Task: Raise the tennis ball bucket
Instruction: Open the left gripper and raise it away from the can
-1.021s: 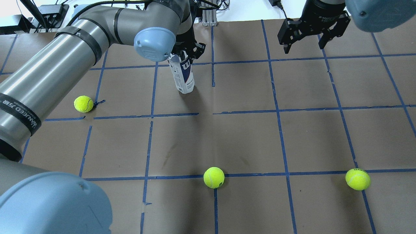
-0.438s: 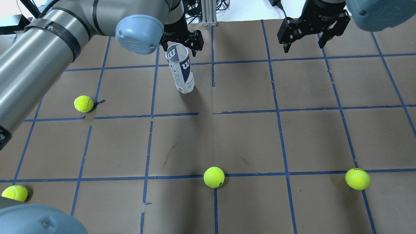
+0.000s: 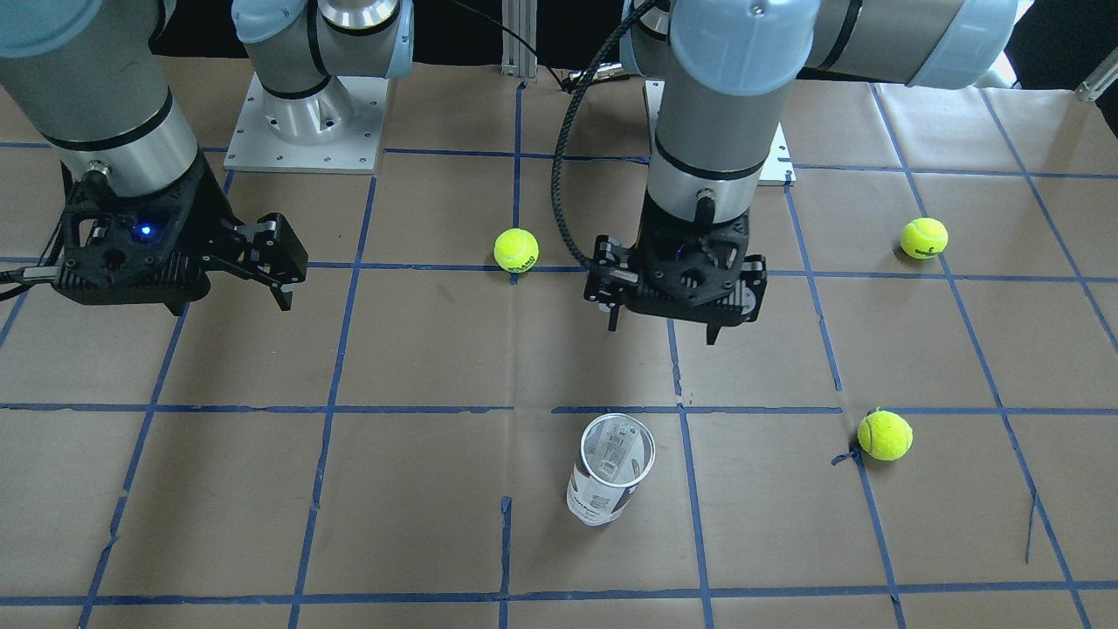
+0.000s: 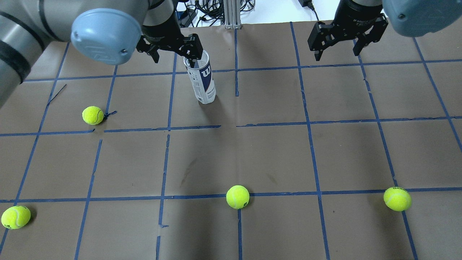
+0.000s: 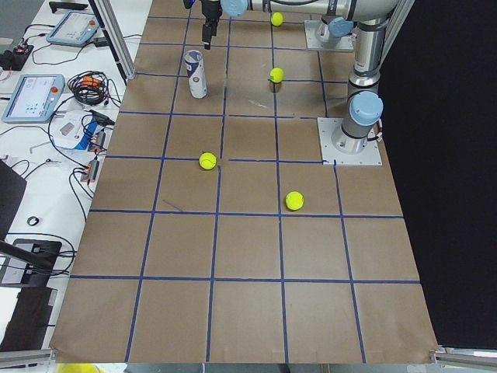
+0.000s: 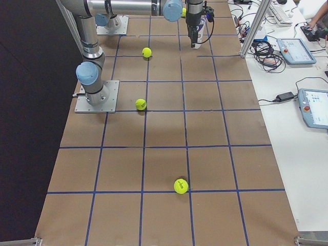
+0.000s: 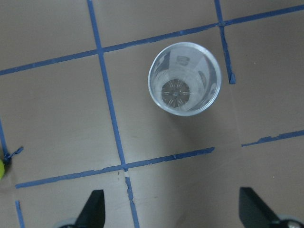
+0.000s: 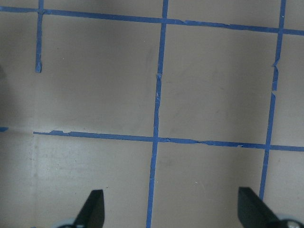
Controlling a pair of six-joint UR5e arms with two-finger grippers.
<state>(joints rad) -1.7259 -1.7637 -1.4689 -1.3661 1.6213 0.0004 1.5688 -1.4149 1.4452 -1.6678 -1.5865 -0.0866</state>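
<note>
The tennis ball bucket (image 4: 203,79) stands upright and empty on the brown paper at the far middle-left. It also shows in the front view (image 3: 609,476) and, from above, in the left wrist view (image 7: 184,78). My left gripper (image 4: 175,54) is open and empty. It hangs above the bucket's rim, to the left of it and toward the robot's side (image 3: 662,330), and does not touch it. My right gripper (image 4: 338,54) is open and empty above bare paper at the far right. The right wrist view shows only paper and tape between its fingertips (image 8: 94,209).
Several yellow-green tennis balls lie loose: one left of the bucket (image 4: 92,115), one near middle (image 4: 237,197), one near right (image 4: 397,199), one near left (image 4: 15,217). Blue tape lines grid the paper. Cables and an aluminium post (image 4: 231,14) are at the far edge.
My left gripper was down at the bucket's top; it has come off it, risen and moved left, jaws open. The bucket has stayed standing in place. The right arm has not moved.
</note>
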